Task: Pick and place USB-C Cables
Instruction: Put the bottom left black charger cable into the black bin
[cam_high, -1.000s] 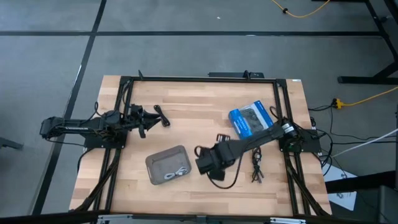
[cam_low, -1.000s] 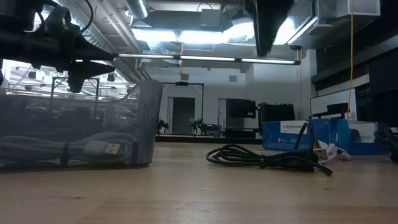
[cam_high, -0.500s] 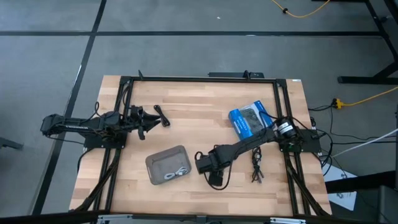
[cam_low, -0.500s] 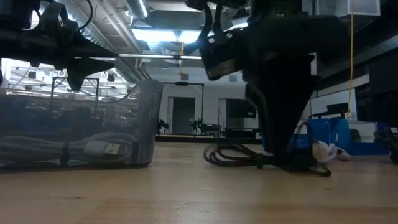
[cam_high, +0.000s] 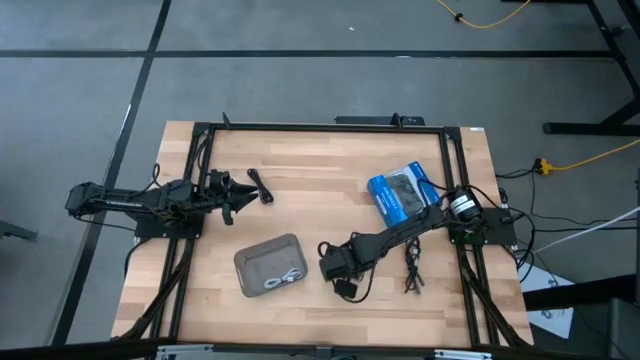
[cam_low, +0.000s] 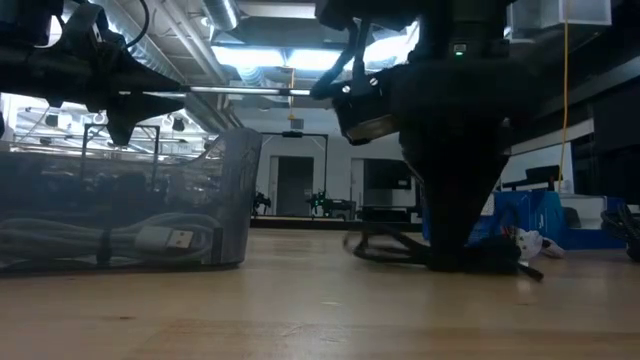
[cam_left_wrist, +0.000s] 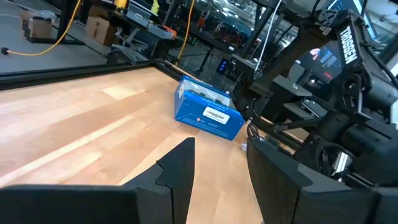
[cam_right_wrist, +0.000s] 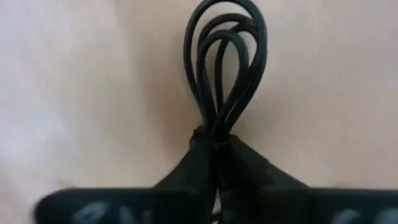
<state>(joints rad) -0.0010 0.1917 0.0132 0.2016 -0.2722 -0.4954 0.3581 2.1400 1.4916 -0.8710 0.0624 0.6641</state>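
A black USB-C cable (cam_high: 352, 291) lies on the wood table near its front middle, and my right gripper (cam_high: 344, 283) stands on it, shut on its bundled strands. In the right wrist view its loops (cam_right_wrist: 224, 56) fan out past the fingertips. The grey tray (cam_high: 268, 266) to its left holds a white cable (cam_high: 290, 279). Two more black cables lie loose: one (cam_high: 260, 187) by my left gripper (cam_high: 233, 199), one (cam_high: 413, 270) near the right arm's base. My left gripper is open above the table's left side, with nothing between its fingers. My right gripper pinches the black cable between its two fingers where the coiled strands gather (cam_right_wrist: 214, 127), just short of the loop end. The fingers (cam_low: 462, 255) point down from above. The cable rests on the table, and its loops stick out flat beyond the fingertips.
A blue packet (cam_high: 400, 193) lies at the right rear of the table, close to the right arm. Black frame rails (cam_high: 200, 180) run along the table's left, right and far sides. Bare wood (cam_high: 310, 160) shows between the far rail and the tray.
My right gripper has come down from well above the table onto the black cable, drifting a little toward the near edge, and has taken hold of it. The cable's loop end has shifted slightly toward the gripper.
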